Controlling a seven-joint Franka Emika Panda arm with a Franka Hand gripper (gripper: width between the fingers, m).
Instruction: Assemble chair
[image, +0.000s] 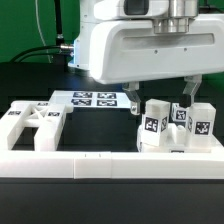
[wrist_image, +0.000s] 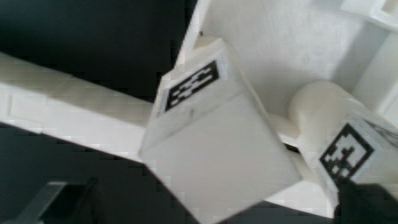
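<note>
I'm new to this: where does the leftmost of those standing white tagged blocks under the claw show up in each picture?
Exterior view: the upright white plastic block with a black-and-white tag stands toward this view's right, beneath the open gripper.
Wrist view: it fills the middle, tag facing the camera.
Shared landmark: the long white rail beside it.

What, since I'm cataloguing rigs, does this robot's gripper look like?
The gripper has a bulky, smooth white housing with rounded edges, with grey metal cylinders on top. Its two jaws are angled grey metal fingers with dark tips under it. No markings show. Black cables lie behind; whether they are the arm's is unclear.
</note>
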